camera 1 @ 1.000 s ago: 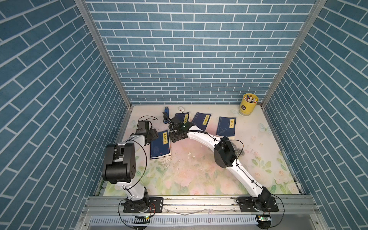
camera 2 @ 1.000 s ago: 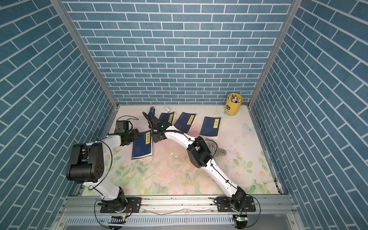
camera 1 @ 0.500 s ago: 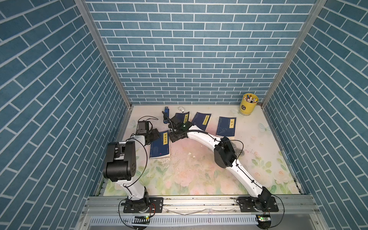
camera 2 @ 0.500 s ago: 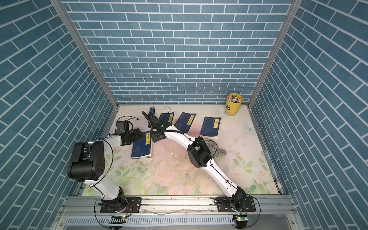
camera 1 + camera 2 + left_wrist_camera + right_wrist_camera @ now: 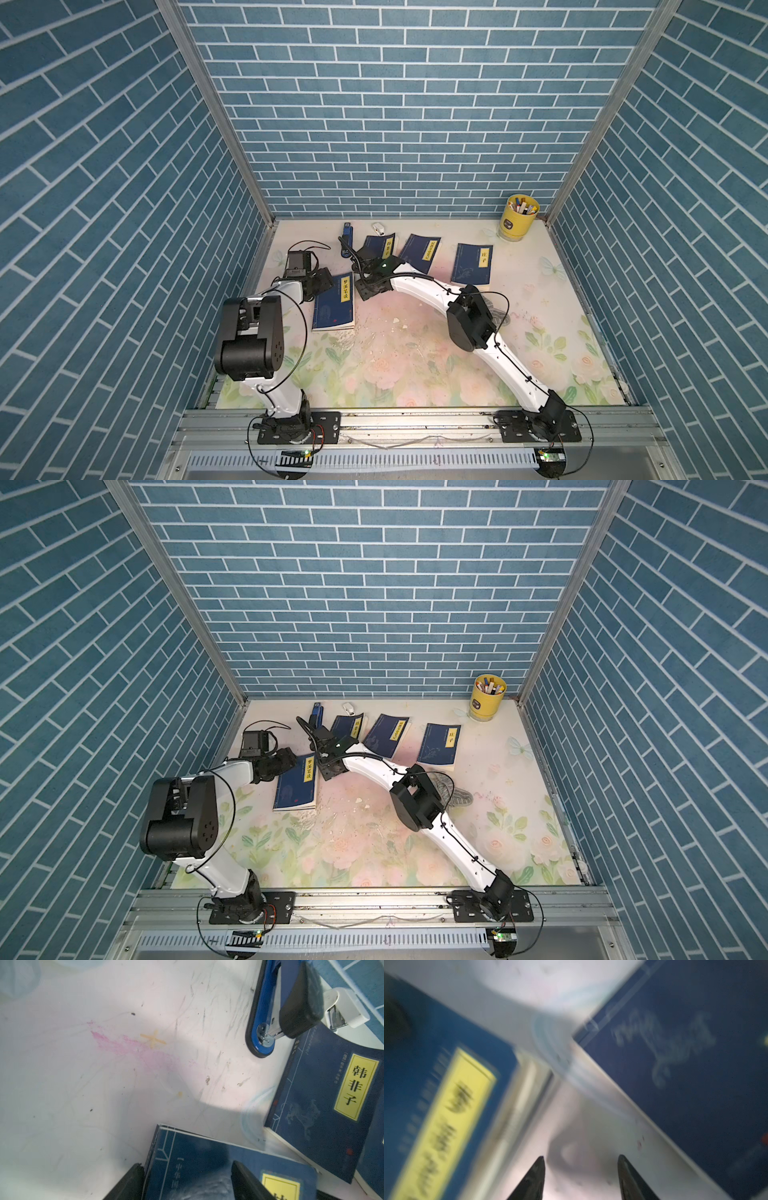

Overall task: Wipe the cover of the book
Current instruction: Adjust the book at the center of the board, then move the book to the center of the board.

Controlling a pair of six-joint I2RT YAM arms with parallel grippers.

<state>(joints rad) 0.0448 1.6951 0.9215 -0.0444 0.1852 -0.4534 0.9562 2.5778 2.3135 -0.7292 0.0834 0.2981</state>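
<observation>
**Wiping not yet begun:** Your two arms reach over the floral bench (image 5: 415, 374), and no stroke looks made. The left pincer (image 5: 186, 1164) stands wide astride the far left corner of the book (image 5: 334, 305), which lies flat, cover up, near the bench's left edge. Whether it presses the cover cannot be told. The right pincer (image 5: 581, 1157) hangs partly open and empty over bare bench, just beside the book's far right corner. What looks like a grey rag (image 5: 459, 798) lies by the right arm's elbow, partly hidden and well apart from the book. Fetching it and the whole wipe seem left to do. Three more books (image 5: 473, 264) lie farther back, one near the right pincer. A yellow cup (image 5: 517, 224) of pens stands in the far right corner, a stapler (image 5: 261, 1009) lies by the back wall, and crumbs (image 5: 395, 321) dot the bench beside the book.
</observation>
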